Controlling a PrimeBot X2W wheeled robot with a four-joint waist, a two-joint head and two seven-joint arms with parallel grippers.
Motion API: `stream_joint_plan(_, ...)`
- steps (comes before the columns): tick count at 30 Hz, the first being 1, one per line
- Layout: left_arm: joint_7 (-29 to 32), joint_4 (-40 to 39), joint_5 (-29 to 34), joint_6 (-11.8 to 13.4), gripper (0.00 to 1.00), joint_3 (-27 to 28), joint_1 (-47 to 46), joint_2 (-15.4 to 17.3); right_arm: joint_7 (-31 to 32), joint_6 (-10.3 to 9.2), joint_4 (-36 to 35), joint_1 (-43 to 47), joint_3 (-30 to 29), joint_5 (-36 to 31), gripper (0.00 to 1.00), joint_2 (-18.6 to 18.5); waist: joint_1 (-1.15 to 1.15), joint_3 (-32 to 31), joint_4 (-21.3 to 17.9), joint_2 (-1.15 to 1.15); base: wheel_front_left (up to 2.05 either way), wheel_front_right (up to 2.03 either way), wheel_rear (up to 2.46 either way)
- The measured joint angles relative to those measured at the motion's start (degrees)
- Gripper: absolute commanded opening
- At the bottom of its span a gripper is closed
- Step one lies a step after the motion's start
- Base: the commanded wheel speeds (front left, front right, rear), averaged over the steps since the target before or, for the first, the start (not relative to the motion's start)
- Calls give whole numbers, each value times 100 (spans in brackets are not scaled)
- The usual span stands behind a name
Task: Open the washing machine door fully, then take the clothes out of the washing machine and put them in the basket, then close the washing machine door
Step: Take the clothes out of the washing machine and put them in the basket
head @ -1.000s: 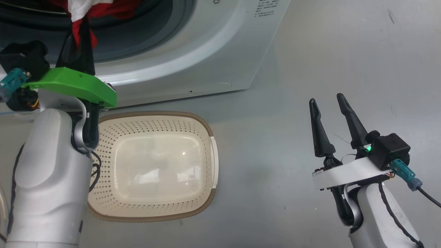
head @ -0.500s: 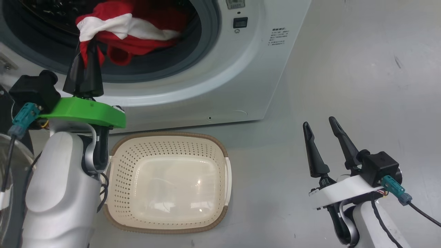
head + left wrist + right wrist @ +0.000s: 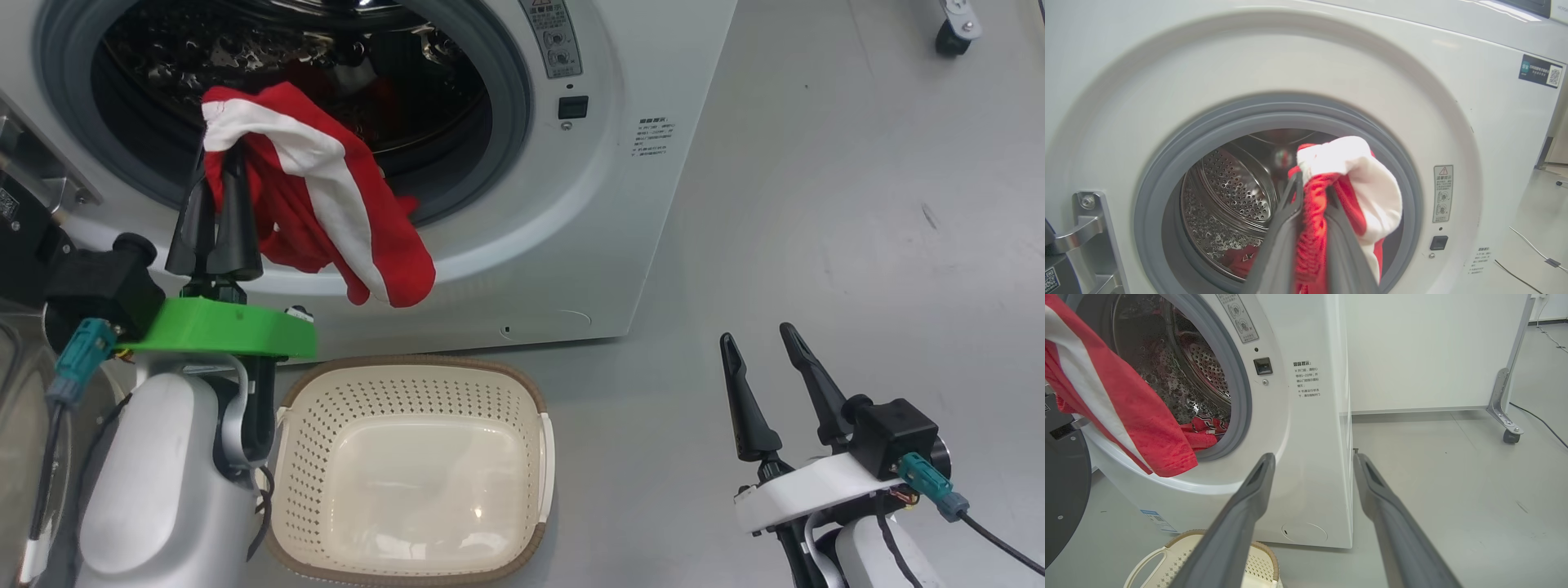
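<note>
Now, the left gripper (image 3: 219,171) has its jaws pinched tight on a bunched fold of the red garment (image 3: 359,220) by its white band, and the cloth hangs limp across the mouth of the washing machine (image 3: 637,204), with the basket (image 3: 412,361) on the floor close in front. It looks light, soft and floppy, so a gathered pinch should carry it, though the trailing end could catch on the grey gasket (image 3: 514,122). The right gripper (image 3: 755,335) sits off to the side, jaws wide apart and empty, while another red piece (image 3: 1204,426) lies low inside the machine.
</note>
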Motion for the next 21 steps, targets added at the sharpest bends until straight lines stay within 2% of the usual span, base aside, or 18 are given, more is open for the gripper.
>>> stream_joint_plan(9, -10, -389, 2, 119, 0, -140, 693, -100, 0, -4, -94, 34, 41, -1, 100, 0, 0, -81, 47, 0, 0, 0, 0)
stream_joint_plan(21, 111, 15, -5, 194, 0, -735, 1615, -127, 0, -3, -230, 32, 129, -21, 100, -1, 0, 164, 44, 0, 0, 0, 0)
